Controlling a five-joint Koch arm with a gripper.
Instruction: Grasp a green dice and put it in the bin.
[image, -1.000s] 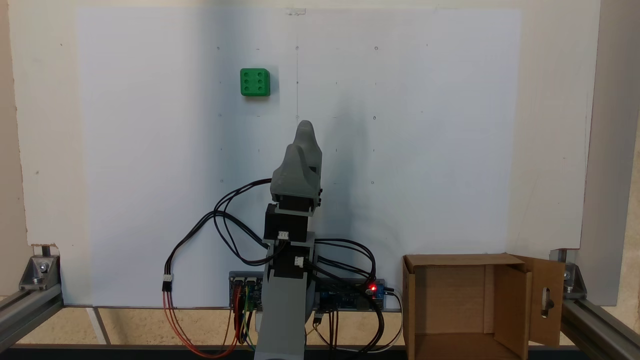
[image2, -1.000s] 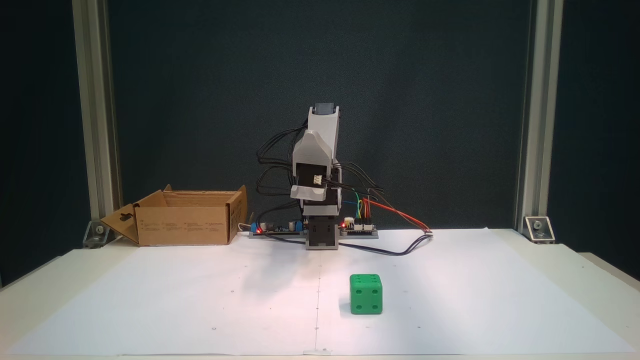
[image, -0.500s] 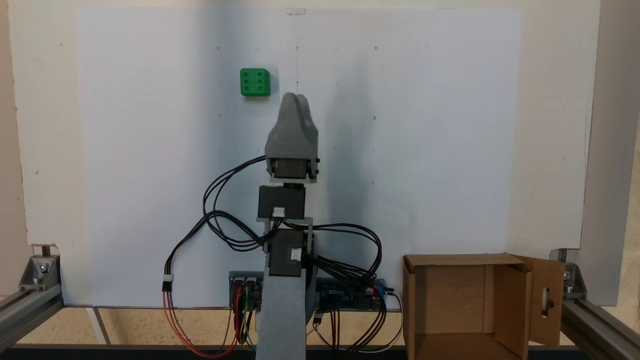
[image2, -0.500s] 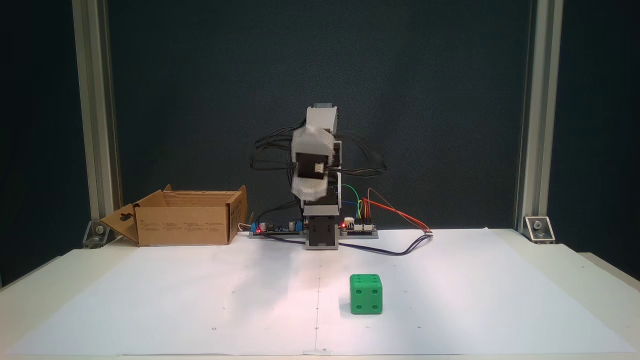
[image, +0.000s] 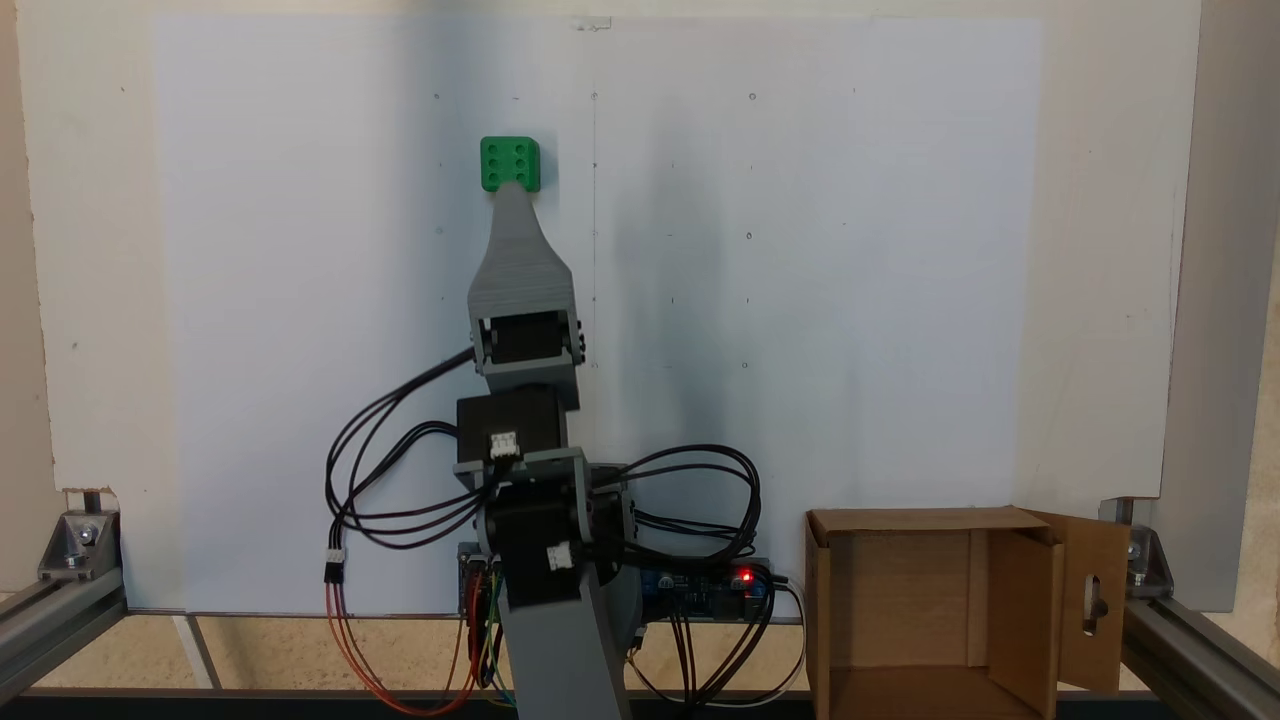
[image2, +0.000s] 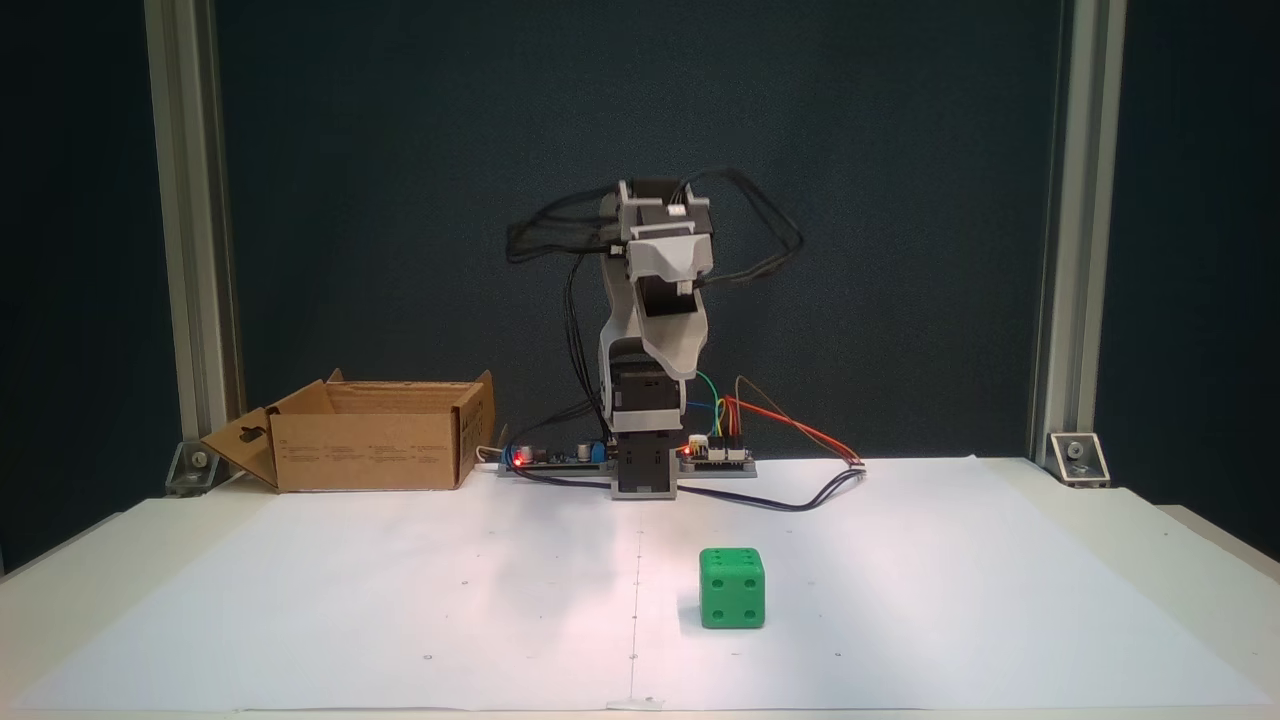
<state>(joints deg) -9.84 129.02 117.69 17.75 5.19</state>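
Dice (image2: 732, 587) sits on paper, well below raised pincer (image2: 680, 345).

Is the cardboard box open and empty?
Open and empty: the cardboard box shows a bare interior, flaps folded out; the green dice sits on the paper.

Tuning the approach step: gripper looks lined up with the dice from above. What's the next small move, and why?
Probably lower the gripper toward the green dice, opening the fingers wider if need be. A fixed view from above puts its tip over the dice's near edge, but a fixed view from the front shows it high above the paper, dice untouched. The fingers are partly open.
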